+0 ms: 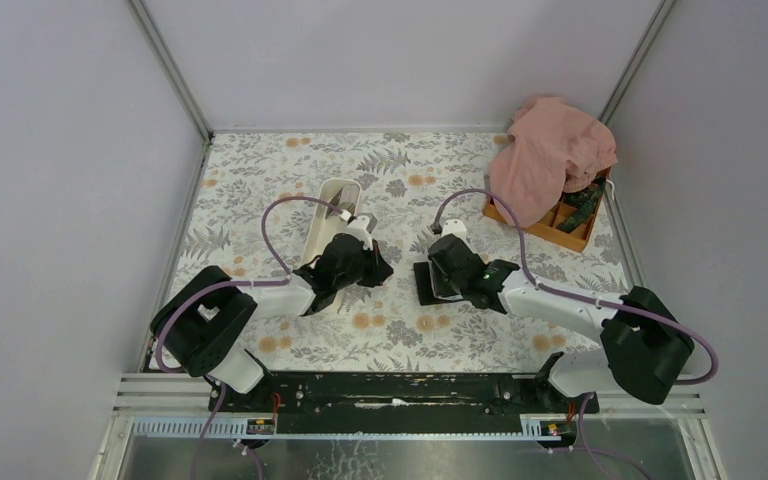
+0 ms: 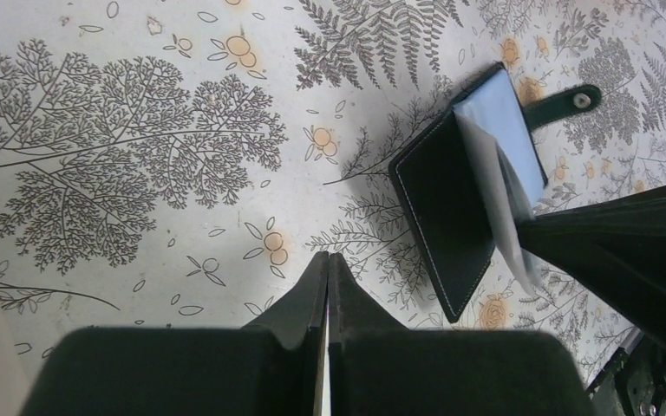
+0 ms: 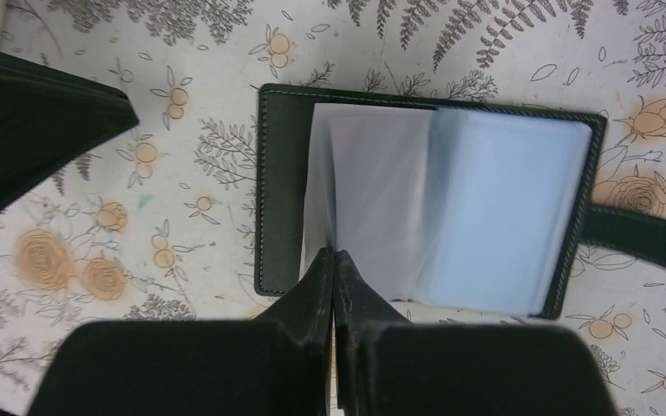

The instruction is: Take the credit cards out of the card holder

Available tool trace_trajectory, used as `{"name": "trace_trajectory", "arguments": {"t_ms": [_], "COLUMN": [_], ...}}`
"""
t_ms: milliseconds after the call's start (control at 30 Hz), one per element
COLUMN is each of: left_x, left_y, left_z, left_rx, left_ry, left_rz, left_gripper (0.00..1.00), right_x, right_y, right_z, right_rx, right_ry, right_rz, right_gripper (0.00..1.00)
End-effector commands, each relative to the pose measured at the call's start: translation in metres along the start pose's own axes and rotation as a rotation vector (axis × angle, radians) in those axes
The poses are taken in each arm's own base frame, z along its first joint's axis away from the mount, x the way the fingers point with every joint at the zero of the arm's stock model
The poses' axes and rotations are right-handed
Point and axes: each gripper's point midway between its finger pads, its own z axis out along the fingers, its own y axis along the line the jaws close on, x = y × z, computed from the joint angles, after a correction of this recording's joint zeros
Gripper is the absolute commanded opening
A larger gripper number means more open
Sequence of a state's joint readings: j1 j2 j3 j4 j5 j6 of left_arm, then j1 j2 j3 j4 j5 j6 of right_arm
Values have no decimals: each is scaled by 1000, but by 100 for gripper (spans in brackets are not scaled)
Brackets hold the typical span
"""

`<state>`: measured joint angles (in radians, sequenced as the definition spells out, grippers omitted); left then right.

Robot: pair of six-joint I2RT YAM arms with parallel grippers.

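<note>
The card holder (image 1: 426, 288) lies open on the floral table top, black cover down, between my two grippers. In the right wrist view the card holder (image 3: 282, 182) shows its clear bluish sleeves (image 3: 486, 208) fanned open; no card shows in them. My right gripper (image 3: 334, 254) is shut, its tips pinched on the near edge of one raised sleeve. In the left wrist view the card holder (image 2: 442, 204) lies to the right of my left gripper (image 2: 327, 256), which is shut, empty and apart from it. In the top view the left gripper (image 1: 372, 266) and right gripper (image 1: 438, 272) are close together.
A long white tray (image 1: 332, 210) stands behind the left gripper. An orange compartment box (image 1: 560, 228) sits at the back right, half under a pink cloth (image 1: 550, 150). The holder's snap strap (image 3: 650, 238) sticks out sideways. Grey walls close in the table.
</note>
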<state>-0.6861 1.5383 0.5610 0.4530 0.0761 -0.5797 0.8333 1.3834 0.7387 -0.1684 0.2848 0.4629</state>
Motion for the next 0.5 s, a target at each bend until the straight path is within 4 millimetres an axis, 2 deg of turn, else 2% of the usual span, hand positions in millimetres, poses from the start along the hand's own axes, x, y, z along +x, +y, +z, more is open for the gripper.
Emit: {"name": "trace_trajectory", "arguments": {"t_ms": [0, 233, 467], "left_x": [-17, -21, -32], "left_y": [-16, -29, -48], "left_z": [4, 2, -2], "left_rx": [66, 122, 192], "left_ry": [-37, -38, -50], "left_rz": [-10, -16, -30], "left_gripper": [0, 0, 0], "right_x": [-9, -6, -9], "right_y": [3, 1, 7], "right_z": [-10, -11, -18], "right_rx": [-58, -112, -265], "right_ry": [-31, -23, -25], "right_rz": [58, 108, 220], "right_gripper": [0, 0, 0]}}
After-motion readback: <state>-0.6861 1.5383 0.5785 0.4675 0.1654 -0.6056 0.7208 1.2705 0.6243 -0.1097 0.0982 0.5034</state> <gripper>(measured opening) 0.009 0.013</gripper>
